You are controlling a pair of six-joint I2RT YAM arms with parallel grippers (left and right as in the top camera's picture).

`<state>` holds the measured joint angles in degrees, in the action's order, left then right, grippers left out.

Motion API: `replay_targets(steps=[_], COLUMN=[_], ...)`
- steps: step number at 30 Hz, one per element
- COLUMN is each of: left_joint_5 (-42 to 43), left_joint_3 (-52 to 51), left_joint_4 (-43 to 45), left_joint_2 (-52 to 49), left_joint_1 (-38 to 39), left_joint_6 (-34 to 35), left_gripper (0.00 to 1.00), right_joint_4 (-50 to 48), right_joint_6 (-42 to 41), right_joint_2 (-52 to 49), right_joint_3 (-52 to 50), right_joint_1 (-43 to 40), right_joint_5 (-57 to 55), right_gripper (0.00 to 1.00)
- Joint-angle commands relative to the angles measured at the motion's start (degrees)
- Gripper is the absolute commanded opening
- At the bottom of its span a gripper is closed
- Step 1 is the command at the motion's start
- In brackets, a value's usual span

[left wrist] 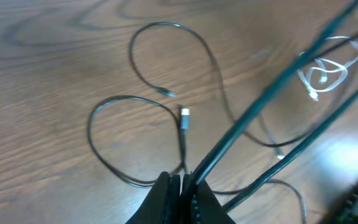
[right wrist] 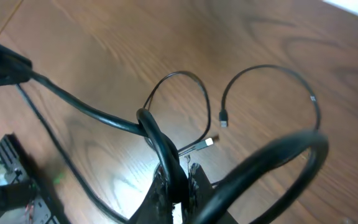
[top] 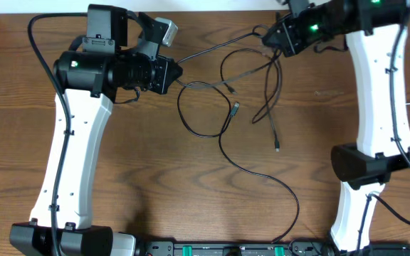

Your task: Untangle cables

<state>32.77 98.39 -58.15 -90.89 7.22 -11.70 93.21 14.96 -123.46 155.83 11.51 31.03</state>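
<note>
Seen from above, a web of cables [top: 235, 108] is sprawling over the centre of the table [top: 155, 192], so you are finding no clean straight lane there. A taut strand [top: 219, 46] is bridging the left gripper [top: 179, 72] at 10 o'clock and the right gripper [top: 265, 37] at 1 o'clock. One long cable [top: 295, 206] is trailing toward 5 o'clock. Bare wood is lying open at 7 o'clock and at 4 o'clock. The left arm [top: 77, 156] is walling 9 o'clock, the right arm [top: 379, 92] 3 o'clock, and a black mounting rail is blocking 6 o'clock.
</note>
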Motion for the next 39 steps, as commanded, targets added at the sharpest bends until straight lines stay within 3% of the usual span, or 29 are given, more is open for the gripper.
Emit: replay_targets(steps=[1, 8, 15, 26, 29, 32, 36, 39], left_joint_5=[-14.47, -23.02, -19.17, -16.85, -16.31, -16.31, -16.85, -16.94], left_joint_3=[0.46, 0.46, 0.46, 0.46, 0.46, 0.46, 0.46, 0.48], left_joint_4=[-1.01, -1.05, -1.05, -1.25, -1.49, -1.53, -1.55, -1.55], left_joint_2=[-1.03, -3.1, -3.82, -3.82, -3.82, -3.82, -3.82, -3.74], left_joint_1=[-1.42, -4.04, -9.7, -8.81, -6.73, -3.72, 1.36, 3.98], left_joint_6=[2.4, 4.13, 5.57, 6.45, 6.4, 6.21, 5.73, 5.55], left_gripper=[0.07, 0.08, 0.07, 0.08, 0.07, 0.07, 0.07, 0.08], right_joint_4=[-0.13, 1.42, 2.29, 2.4, 2.25, 2.05, 1.33, 1.29], right_joint_6=[-2.73, -3.1, -1.16, -0.87, -0.5, 1.07, 2.38, 2.47], right_joint_2=[4.0, 5.29, 5.62, 5.62, 5.62, 5.62, 5.6, 5.57], right_joint_3=[0.07, 0.07, 0.07, 0.07, 0.07, 0.07, 0.04, 0.04], right_joint_1=[-5.4, -11.96, -14.95, -12.79, -10.95, -8.72, -5.46, -3.98], right_joint_5=[-9.05, -7.41, -3.87, -3.41, -3.41, -2.58, -0.63, -0.63], right_gripper=[0.02, 0.02, 0.02, 0.01, 0.13, 0.37, 0.5, 0.52])
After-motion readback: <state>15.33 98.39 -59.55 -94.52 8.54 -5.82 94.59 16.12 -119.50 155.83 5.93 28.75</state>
